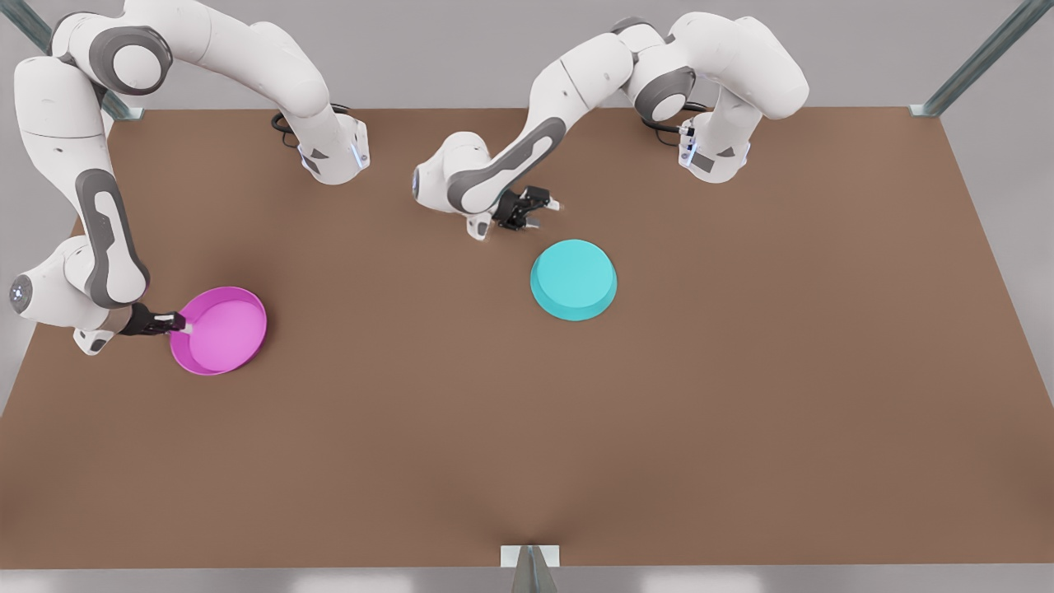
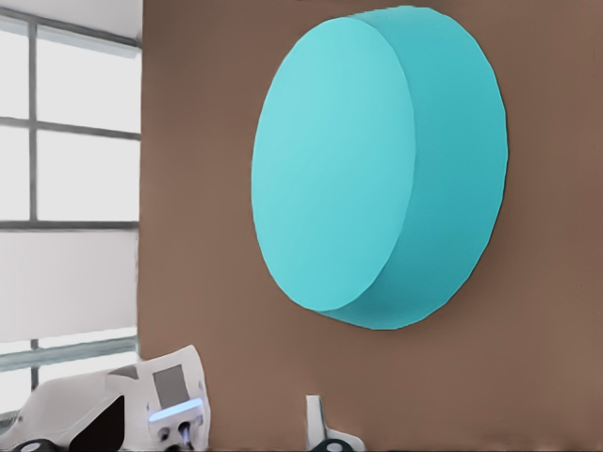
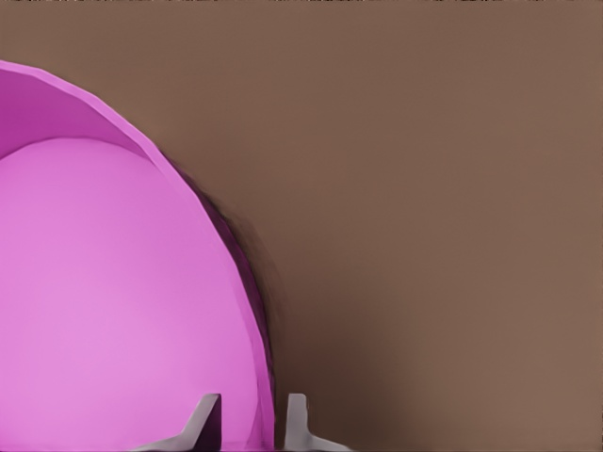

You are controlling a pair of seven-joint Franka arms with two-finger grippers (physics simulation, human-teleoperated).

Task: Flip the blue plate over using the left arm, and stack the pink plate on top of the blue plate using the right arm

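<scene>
Right hand (image 1: 183, 326): my 2 fingers (image 3: 297, 424) straddle the near rim of the pink plate (image 1: 221, 330), 1 inside the wall and 1 outside, pinching it; I judge this is the grip for lifting it.

Pink plate: sits open side up on the tabletop (image 1: 741, 395), directly ahead of my right hand, its far edge tilted a little off the surface, though I can't be certain.

Left hand (image 1: 533, 207): hovers just short of the blue plate (image 1: 574, 279), touching nothing; fingers look spread, empty.

Blue plate: lies upside down, flat base up, just beyond my left fingertips and well apart from the pink plate. I judge the flip is still to be done, before stacking.

Hard to see: my right fingers are cut off at the wrist view's edge, so contact at the pads is partly a guess. My left fingertips barely enter their wrist view.
</scene>
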